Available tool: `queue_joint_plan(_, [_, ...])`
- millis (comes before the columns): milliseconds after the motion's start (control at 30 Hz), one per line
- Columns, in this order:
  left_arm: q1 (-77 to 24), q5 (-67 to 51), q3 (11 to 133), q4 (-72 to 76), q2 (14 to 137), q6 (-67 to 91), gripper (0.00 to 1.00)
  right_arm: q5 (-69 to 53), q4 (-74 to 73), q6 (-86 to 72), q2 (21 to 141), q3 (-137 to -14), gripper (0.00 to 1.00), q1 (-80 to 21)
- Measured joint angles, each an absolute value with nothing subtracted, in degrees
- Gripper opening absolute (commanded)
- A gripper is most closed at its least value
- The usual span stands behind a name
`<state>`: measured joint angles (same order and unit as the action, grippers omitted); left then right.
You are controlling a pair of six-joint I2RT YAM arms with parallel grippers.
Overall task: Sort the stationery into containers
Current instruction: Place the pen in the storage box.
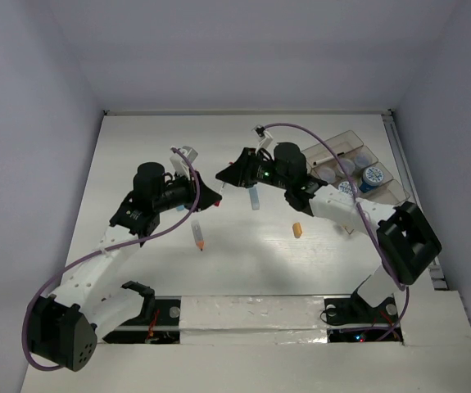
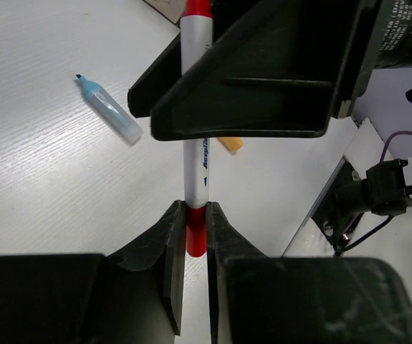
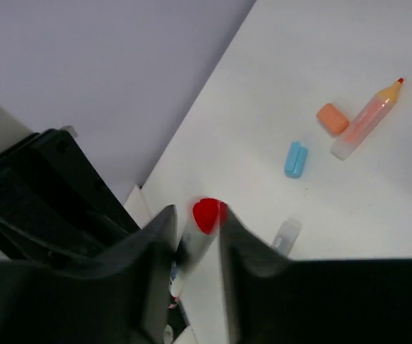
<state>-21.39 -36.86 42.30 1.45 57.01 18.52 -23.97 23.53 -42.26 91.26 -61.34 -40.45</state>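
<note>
Tightly clamps left gripper (image 2: 193, 211) on one red end of the red marker (image 2: 196, 165), aloft between the arms, well apart from the tray (image 1: 333, 141); flanks the other end with right gripper (image 3: 198, 215), hold uncertain; risks popping a cap or dropping it if tugged crooked.

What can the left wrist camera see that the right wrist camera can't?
Only the left wrist view shows the red marker's white barrel with printing, and a whole light-blue marker, dark tip bare. Only the right wrist view shows the orange marker and a blue cap; a pale bit by its fingers is too hidden to name. Both show the white table and the red marker: the left gripper is shut on one red end, the right gripper's fingers flank the other.
</note>
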Motion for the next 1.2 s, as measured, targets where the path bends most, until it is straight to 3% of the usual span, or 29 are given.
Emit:
queue_joint_plan(67, [-21.37,-36.58,42.06,1.5,57.01,18.35,0.3,-23.59,24.23,-43.62,92.29,-61.56,0.06,-40.18])
queue_joint_plan(100, [-21.39,-36.6,41.87,1.48,57.04,18.24,0.42,-23.53,24.45,-43.42,92.71,-61.87,0.02,-40.21])
queue_joint_plan(133, [-21.39,-36.67,41.76,1.52,57.01,18.44,0.66,-23.07,24.51,-43.59,92.99,-61.91,0.0,-40.21])
queue_joint_plan(200, [-21.39,-36.58,41.74,1.76,56.86,18.04,0.88,-22.0,24.36,-43.59,93.34,-61.93,0.0,-40.29])
queue_joint_plan(300, [-21.39,-36.03,41.74,1.87,55.99,18.13,0.97,-18.5,22.41,-43.64,93.41,-62.87,0.0,-40.25])
queue_joint_plan(500, [-21.39,-33.06,41.69,1.52,51.05,17.06,0.99,-11.9,20.38,-43.79,93.43,-65.54,0.0,-35.77])
queue_joint_plan(900, [-24.47,-21.26,41.69,-2.68,47.4,15.0,0.99,1.83,13.08,-44.64,93.86,-65.52,0.0,-8.36])
queue_joint_plan(1200, [-27.75,-16.95,41.69,-4.6,47.35,13.98,0.99,9.13,8.32,-45.5,100.82,-66.3,0.04,-2.22])
